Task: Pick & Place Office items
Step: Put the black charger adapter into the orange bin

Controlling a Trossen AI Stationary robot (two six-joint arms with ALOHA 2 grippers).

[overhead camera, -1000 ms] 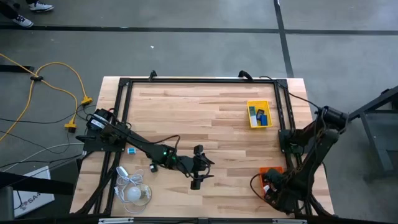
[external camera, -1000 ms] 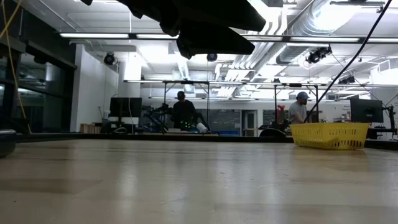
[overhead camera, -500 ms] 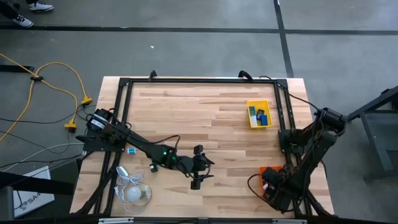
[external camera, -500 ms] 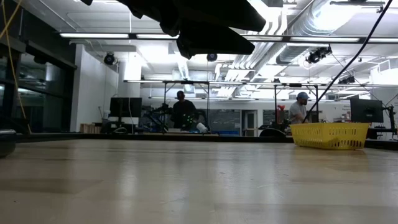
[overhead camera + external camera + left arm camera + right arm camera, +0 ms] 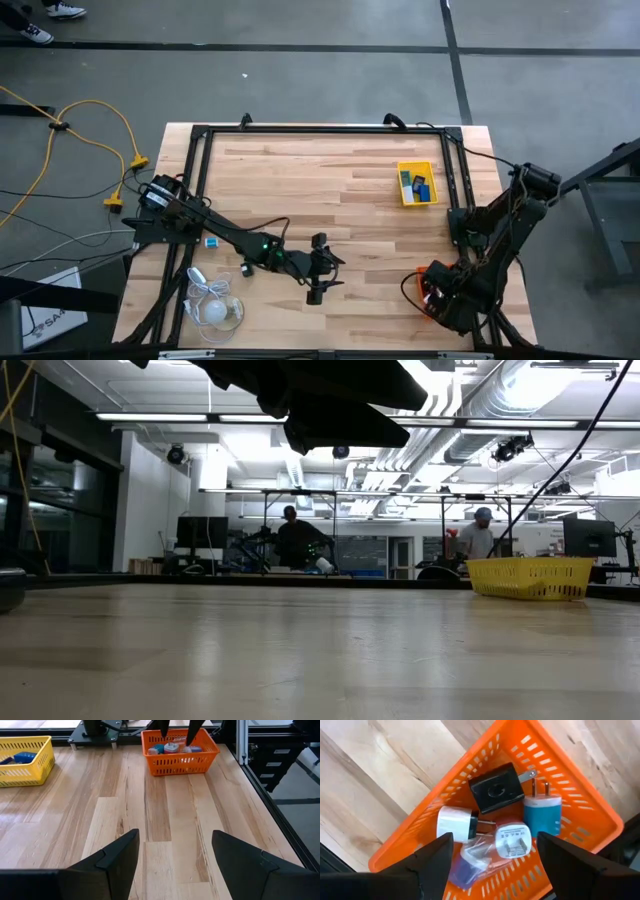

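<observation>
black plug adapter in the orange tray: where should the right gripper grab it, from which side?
Probably the black adapter's boxy body, across its two flat sides, coming straight down from above. It lies flat in the orange tray, prongs sideways toward the teal adapter. The open right gripper hovers over the tray.

- The right arm covers most of the orange tray from above.
- Items in the yellow tray are too small to name.
- A bagged purple piece is cut off by the right gripper's fingers.

Orange tray — chargers inside — under spread-fingered right gripper
</observation>
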